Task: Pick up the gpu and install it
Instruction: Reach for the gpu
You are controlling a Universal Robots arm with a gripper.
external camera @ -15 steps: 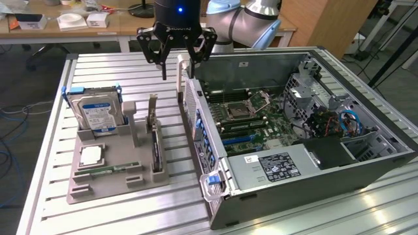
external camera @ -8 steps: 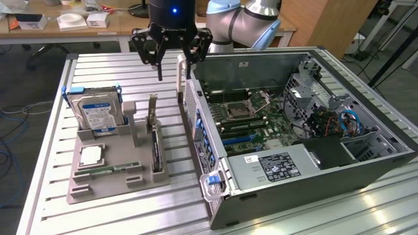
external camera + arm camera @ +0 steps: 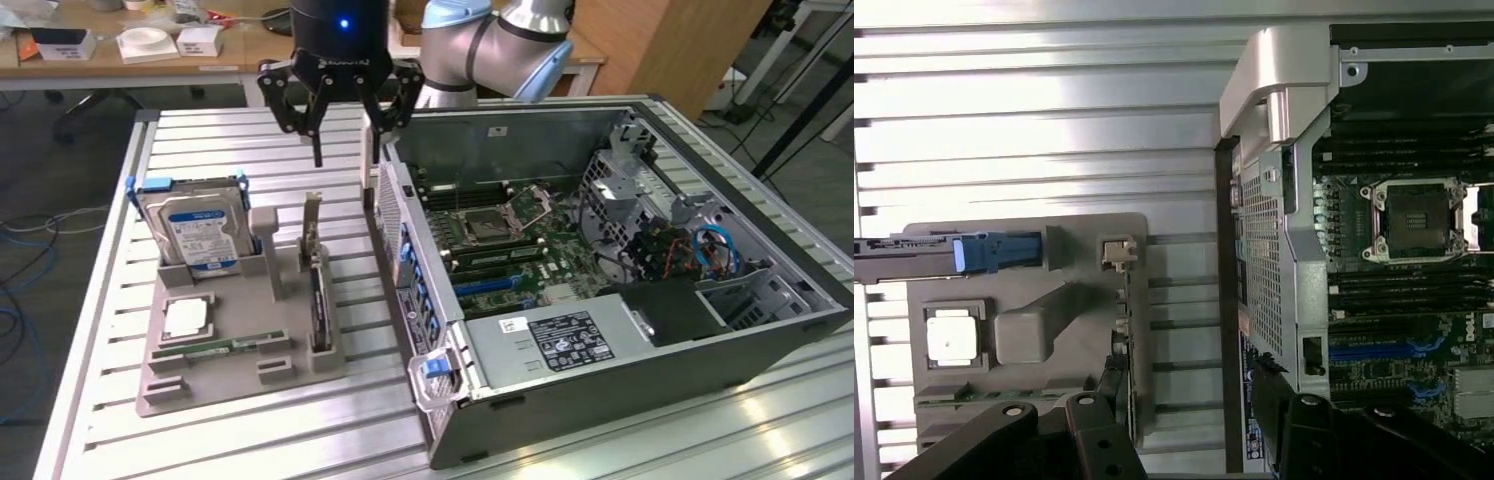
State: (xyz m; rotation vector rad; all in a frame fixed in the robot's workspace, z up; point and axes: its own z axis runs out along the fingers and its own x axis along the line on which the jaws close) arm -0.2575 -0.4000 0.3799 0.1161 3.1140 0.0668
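Observation:
The gpu [image 3: 319, 300] stands on its long edge in a slot of the grey holder tray [image 3: 227, 385], its silver bracket [image 3: 312, 225] rising at the far end. From the wrist it appears edge-on as a thin dark card [image 3: 1122, 335]. My gripper [image 3: 342, 165] hangs open in the air above and behind the card's bracket end, between the tray and the open computer case [image 3: 747, 350], holding nothing. Its two black fingers [image 3: 1089, 430] spread wide, one over the card and the other over the case wall [image 3: 1269, 250].
The tray also carries a silver hard drive [image 3: 200, 232] with a blue-white label, a square processor [image 3: 187, 318] and a green memory stick [image 3: 220, 347]. Inside the case lie the motherboard with its blue slots [image 3: 487, 285] and a power supply [image 3: 567, 340]. The ribbed metal table [image 3: 267, 440] runs all around.

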